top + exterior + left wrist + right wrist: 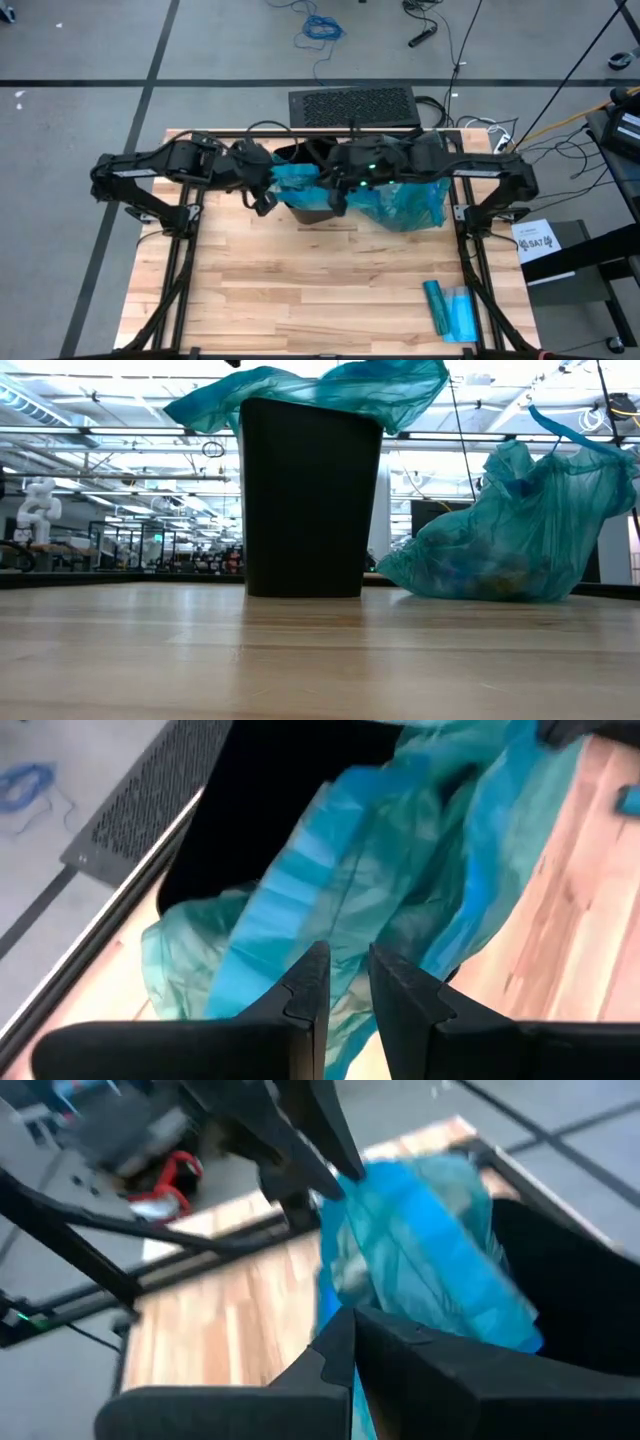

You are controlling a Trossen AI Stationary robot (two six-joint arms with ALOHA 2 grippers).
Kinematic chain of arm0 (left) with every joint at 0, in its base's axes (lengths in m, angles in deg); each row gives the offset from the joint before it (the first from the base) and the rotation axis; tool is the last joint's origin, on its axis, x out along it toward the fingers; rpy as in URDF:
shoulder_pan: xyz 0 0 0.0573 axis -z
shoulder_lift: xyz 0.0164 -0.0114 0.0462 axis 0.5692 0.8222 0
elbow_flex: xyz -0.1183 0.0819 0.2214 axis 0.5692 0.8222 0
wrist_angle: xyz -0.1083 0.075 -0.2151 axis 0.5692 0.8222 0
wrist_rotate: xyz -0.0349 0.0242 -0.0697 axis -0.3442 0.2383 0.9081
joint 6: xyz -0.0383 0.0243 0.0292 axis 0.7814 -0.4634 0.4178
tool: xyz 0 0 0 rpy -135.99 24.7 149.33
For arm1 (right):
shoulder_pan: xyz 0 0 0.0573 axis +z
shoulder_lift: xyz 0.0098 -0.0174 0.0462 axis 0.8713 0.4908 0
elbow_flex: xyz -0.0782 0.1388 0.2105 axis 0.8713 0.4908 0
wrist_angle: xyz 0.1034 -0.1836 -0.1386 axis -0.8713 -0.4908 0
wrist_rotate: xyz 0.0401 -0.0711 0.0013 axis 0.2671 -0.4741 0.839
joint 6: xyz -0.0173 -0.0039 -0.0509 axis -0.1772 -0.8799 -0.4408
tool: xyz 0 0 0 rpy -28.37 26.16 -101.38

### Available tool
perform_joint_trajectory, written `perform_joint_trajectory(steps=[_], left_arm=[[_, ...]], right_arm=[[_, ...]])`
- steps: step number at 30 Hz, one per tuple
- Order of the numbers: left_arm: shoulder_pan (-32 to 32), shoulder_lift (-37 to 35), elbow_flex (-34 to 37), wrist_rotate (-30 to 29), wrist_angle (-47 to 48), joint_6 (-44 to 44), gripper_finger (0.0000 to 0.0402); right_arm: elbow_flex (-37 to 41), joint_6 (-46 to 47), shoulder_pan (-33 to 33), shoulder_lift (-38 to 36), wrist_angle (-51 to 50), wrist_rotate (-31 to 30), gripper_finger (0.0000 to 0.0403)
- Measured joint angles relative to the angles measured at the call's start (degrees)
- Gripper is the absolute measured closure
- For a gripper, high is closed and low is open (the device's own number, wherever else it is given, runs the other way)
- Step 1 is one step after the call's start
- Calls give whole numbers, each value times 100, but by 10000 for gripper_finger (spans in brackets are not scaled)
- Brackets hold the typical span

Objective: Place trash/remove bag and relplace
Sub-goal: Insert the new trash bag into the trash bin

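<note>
- A black bin (pixel 310 500) stood upright near the far edge of the wooden table (pixel 300 290), with a fresh teal liner (pixel 320 390) draped loosely over its rim.
- Just beside the bin, on the right arm's side, sat the full teal bag (pixel 510 540), slumped on the tabletop; pale wads of trash (pixel 480 572) showed faintly through its lower part.
- The left gripper (pixel 345 985) hung over the bin's rim, its fingers close together with a narrow gap between them; the liner lay right beneath the tips, but I could not tell whether it was pinched.
- The right gripper (pixel 352 1330) was over the bin as well, its fingers pressed fully closed against the liner's blue plastic; whether any film was caught between them I could not make out.
- Near the front right corner of the table lay a flat blue-teal packet (pixel 450 310), well apart from the bin.
</note>
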State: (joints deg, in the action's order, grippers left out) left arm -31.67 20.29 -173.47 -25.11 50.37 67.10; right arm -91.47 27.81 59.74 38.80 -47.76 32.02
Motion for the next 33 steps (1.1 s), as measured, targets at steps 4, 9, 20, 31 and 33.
perform_joint_trajectory(steps=[4, 9, 20, 31, 33], left_arm=[[-2, 210, 0, 181, 446, 178, 330], [2, 567, 7, 84, 906, 250, 330], [180, 863, 7, 1076, 763, 138, 330], [515, 841, 7, 1335, 606, 166, 330], [532, 841, 7, 1301, 618, 186, 330]], right_arm=[[3, -3, -100, 263, -25, 123, 403], [3, 95, -256, 506, -596, 96, 403], [-6, 116, -243, 305, -1376, -511, 403], [-6, 84, -437, 264, -1690, 253, 403], [-6, 175, -349, 247, -1987, 641, 403]])
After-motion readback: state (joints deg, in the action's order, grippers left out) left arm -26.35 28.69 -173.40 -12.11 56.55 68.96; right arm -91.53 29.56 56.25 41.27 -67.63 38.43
